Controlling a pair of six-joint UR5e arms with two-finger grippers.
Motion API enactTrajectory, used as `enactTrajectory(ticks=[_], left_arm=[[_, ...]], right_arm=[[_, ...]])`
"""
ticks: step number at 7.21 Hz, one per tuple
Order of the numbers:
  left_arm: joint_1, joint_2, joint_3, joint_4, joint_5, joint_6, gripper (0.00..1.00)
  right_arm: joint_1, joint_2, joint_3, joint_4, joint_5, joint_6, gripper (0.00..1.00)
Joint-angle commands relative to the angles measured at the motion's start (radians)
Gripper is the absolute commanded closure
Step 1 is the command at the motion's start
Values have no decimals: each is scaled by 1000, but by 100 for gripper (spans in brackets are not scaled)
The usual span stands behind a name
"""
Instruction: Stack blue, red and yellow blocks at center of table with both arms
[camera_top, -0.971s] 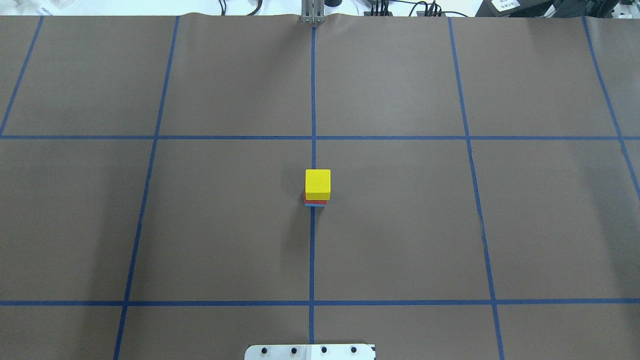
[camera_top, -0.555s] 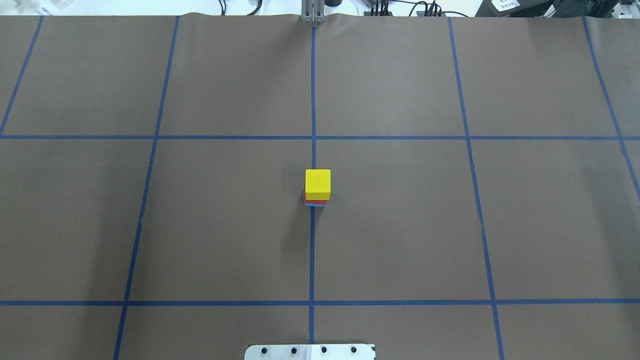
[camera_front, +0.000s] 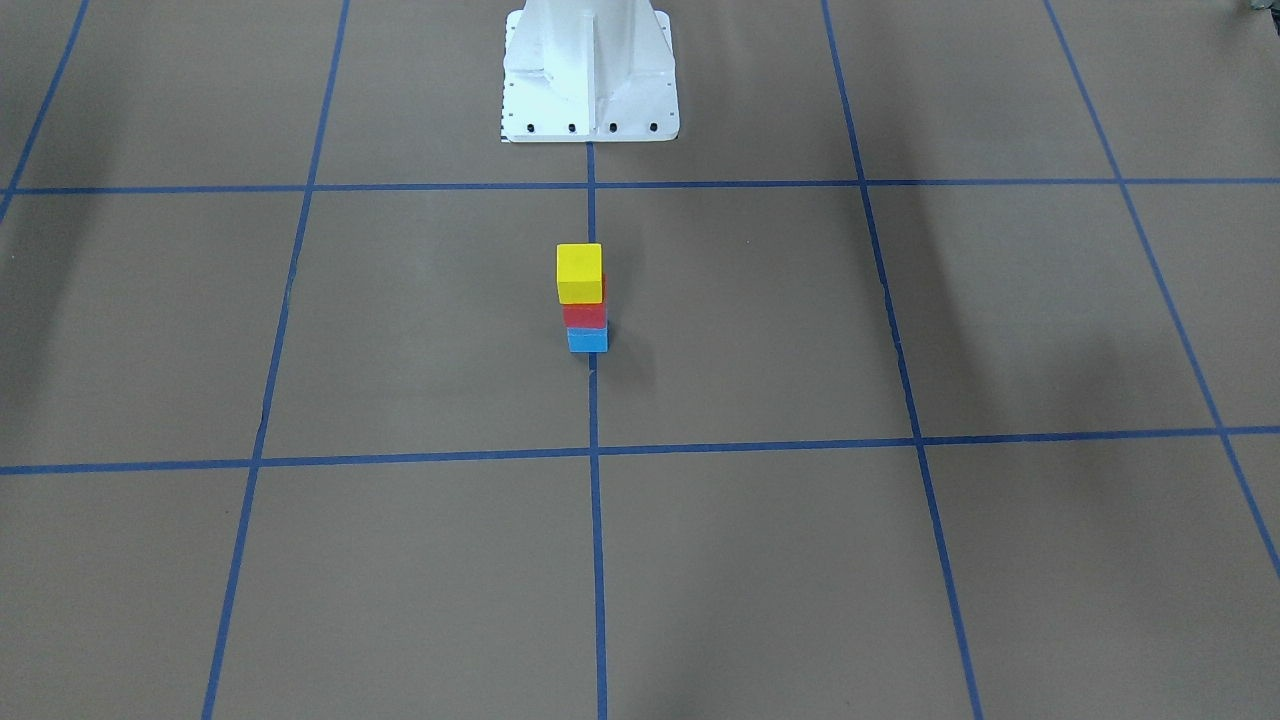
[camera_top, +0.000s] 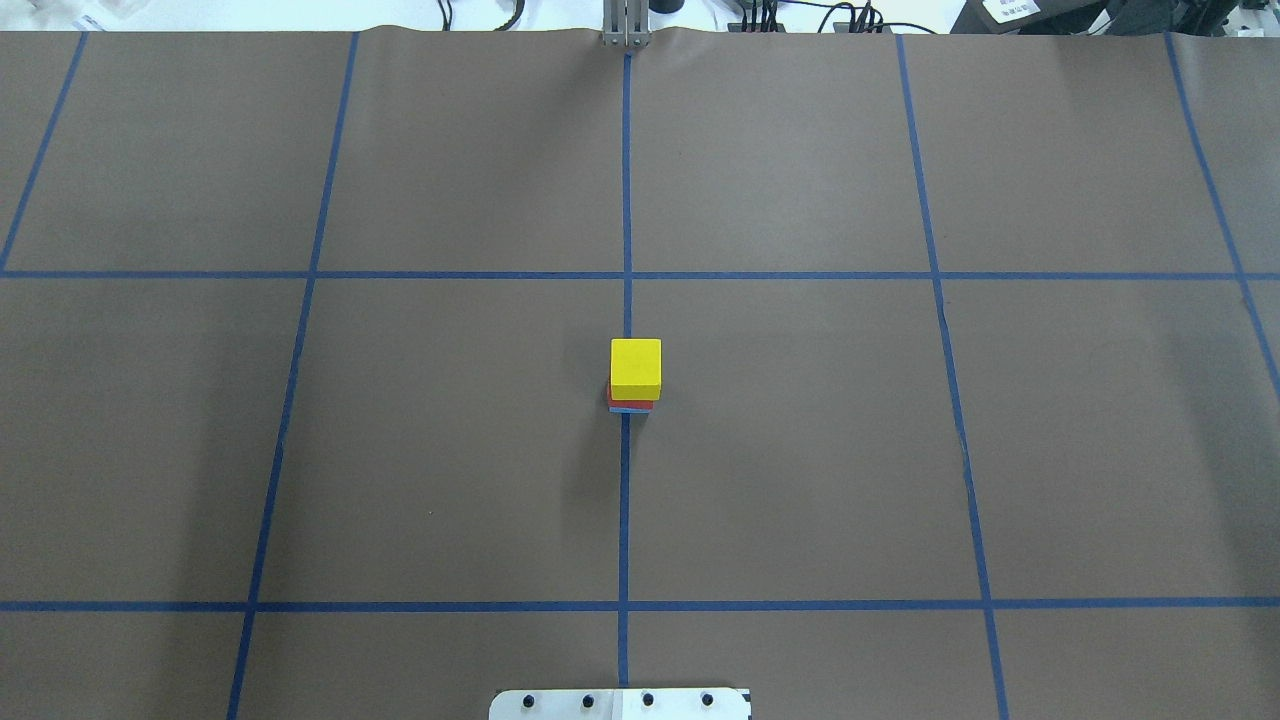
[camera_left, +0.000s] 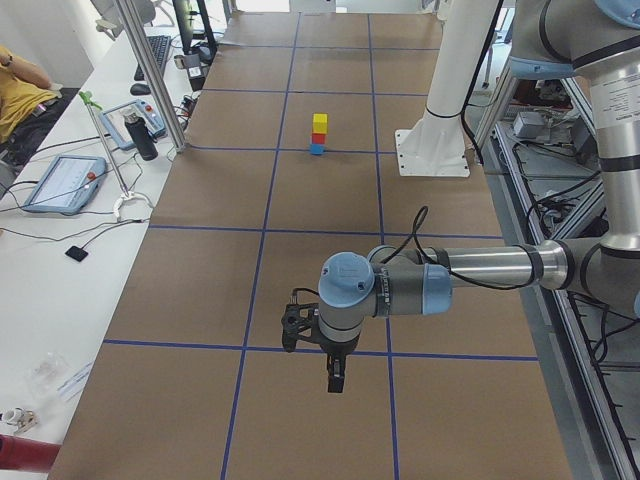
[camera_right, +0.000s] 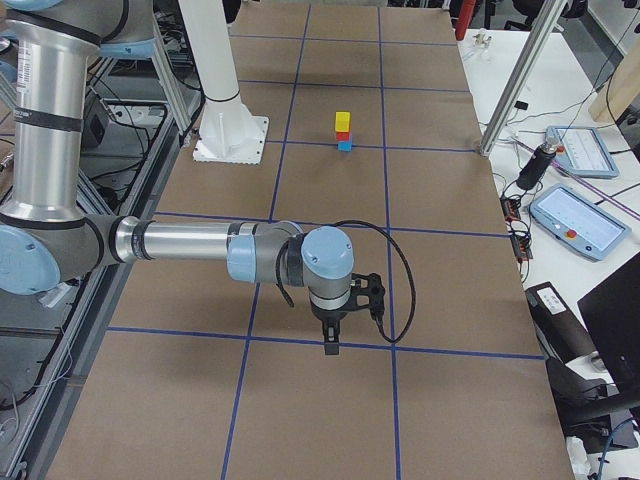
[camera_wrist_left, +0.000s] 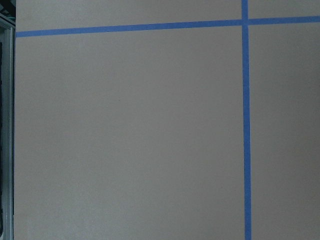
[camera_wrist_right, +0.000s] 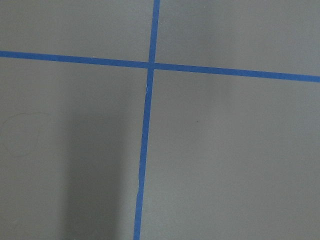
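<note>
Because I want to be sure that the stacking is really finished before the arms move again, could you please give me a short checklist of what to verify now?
1. Order: blue block at the bottom, red block on it, yellow block on top: ok.
2. Stack stands upright on the centre tape line of the table: ok.
3. Left pincer is far from the stack: ok.
4. Right pincer is far from the stack: ok.
5. Pincers open or shut: cannot tell, they show in the side views only.
</note>
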Motion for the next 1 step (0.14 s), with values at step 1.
enactTrajectory(ticks=[1], left_arm=[[0,2,2,0,5,0,1]], right_arm=[[0,0,-2,-2,1,3,0]])
